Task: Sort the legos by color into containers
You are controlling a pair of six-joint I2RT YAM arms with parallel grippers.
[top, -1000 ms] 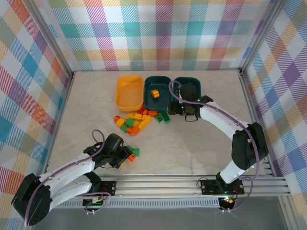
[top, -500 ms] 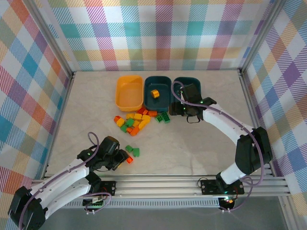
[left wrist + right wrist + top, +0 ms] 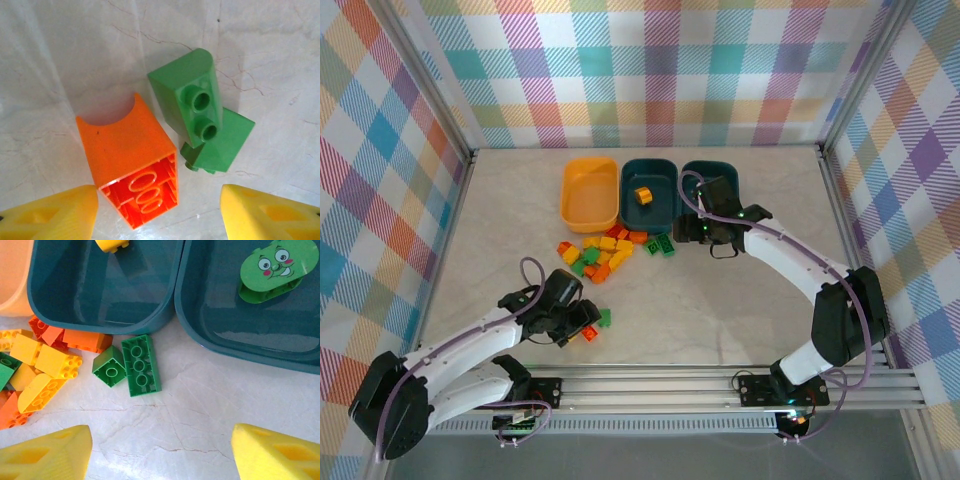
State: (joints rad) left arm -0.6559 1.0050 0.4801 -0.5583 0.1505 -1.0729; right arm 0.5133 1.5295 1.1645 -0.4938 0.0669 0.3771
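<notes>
Left wrist view: our left gripper (image 3: 159, 216) hangs jaws apart, empty, orange brick (image 3: 127, 150) at seven o'clock, green bricks (image 3: 192, 105) at two. Light, hard, slick plastic: we would pinch its flat sides. Farther, our right gripper (image 3: 160, 452) gapes empty by teal tubs (image 3: 100, 295)

Legos (image 3: 603, 255) lie piled just before three tubs (image 3: 590, 195); the middle tub (image 3: 660, 180) holds one, seemingly yellow.

L grip (image 3: 159, 216) jaws apart, low | R grip (image 3: 160, 450) jaws apart, arm fwd
</notes>
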